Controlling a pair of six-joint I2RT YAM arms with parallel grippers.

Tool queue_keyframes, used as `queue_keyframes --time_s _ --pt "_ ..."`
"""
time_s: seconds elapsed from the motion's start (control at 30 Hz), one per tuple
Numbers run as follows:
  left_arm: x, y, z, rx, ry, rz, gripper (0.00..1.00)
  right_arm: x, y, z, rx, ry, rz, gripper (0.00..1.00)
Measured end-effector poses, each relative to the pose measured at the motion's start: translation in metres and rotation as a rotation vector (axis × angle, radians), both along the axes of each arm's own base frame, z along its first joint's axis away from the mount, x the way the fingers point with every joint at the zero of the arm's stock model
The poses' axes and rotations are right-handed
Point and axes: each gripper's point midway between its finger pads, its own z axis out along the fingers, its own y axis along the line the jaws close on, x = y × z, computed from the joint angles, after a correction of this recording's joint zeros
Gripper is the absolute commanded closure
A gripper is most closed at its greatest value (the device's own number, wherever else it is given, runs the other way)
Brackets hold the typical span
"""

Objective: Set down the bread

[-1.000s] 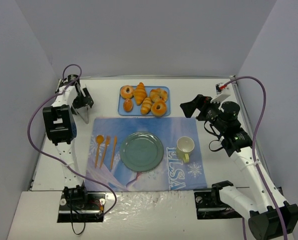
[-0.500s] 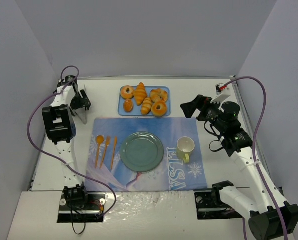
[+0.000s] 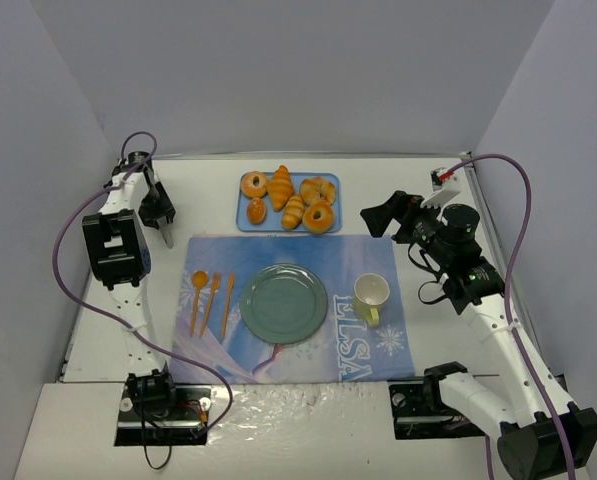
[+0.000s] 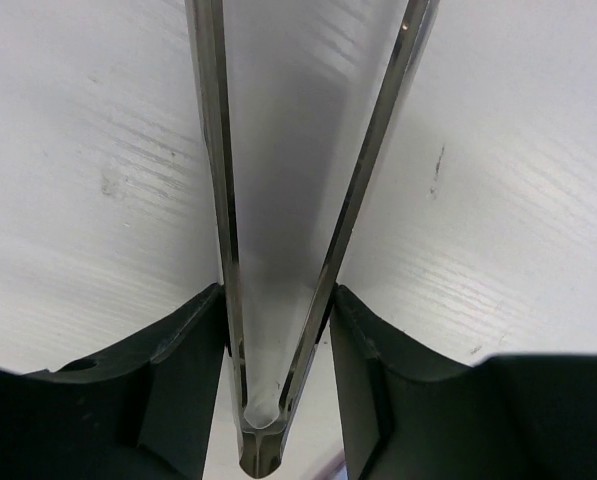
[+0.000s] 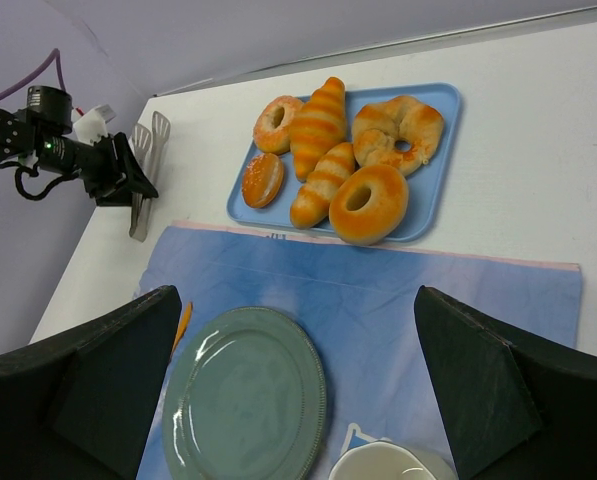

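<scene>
the task is only at its start, as i judge it; all the bread (image 3: 288, 200), doughnuts, croissants and a small bun, lies on the blue tray (image 5: 448, 115) at the far side of the table, and no piece is moved to another place; the green plate (image 3: 283, 302) in the middle of the printed mat (image 3: 368, 255) has nothing on it, so i take it as the place where the bread should go, but this is my guess; the left gripper (image 3: 159, 206) is at the far left of the table, well apart from the tray, and its jaws are pressed from both sides on a pair of metal tongs (image 4: 214, 150) close to the hinge end; the two arms of the tongs stand apart in a v; whether the tongs are lifted from the table i cannot tell; the right gripper (image 3: 381, 216) hovers near the far right corner of the mat with its jaws wide apart and nothing between them; the cup (image 3: 370, 292) and the orange cutlery (image 3: 210, 295) are in place beside the plate; what is left is nearly everything: to bring the tongs to the tray, to take one bread, to carry it and to set it down
</scene>
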Motion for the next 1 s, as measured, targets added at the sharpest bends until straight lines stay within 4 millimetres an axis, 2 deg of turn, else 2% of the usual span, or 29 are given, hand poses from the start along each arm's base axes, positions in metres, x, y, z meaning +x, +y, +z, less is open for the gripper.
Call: queue_keyframes --time_s 0.13,0.23,0.37,0.43,0.6,0.67,0.73,0.87,1.0 --pt "-0.003 -0.010 0.004 -0.018 -0.005 -0.018 0.61 0.000 0.000 0.000 0.001 0.000 0.000 0.00" --pt "-0.003 -0.022 0.021 -0.019 -0.029 -0.042 0.61 0.000 0.000 0.000 0.002 0.000 0.000 0.00" --pt "0.001 -0.045 0.069 0.001 -0.125 -0.094 0.60 0.000 0.000 -0.001 0.002 0.003 0.000 0.00" --pt "0.002 -0.062 0.106 0.014 -0.199 -0.129 0.60 -0.001 0.000 -0.003 0.001 0.007 0.000 0.00" --pt "-0.015 -0.099 0.178 0.040 -0.342 -0.204 0.59 -0.001 0.000 -0.004 0.000 0.010 0.000 0.00" --pt "-0.023 -0.109 0.196 0.043 -0.382 -0.228 0.58 -0.001 0.000 -0.004 0.000 0.009 0.000 0.00" --pt "-0.037 -0.116 0.203 0.048 -0.387 -0.250 0.56 -0.001 0.000 -0.004 0.001 0.008 0.001 0.00" --pt "-0.057 -0.128 0.204 0.060 -0.368 -0.294 0.54 -0.001 0.000 -0.004 0.001 0.009 0.000 0.00" --pt "-0.076 -0.155 0.202 0.063 -0.345 -0.381 0.53 -0.001 0.000 -0.004 0.001 0.008 0.001 0.00"
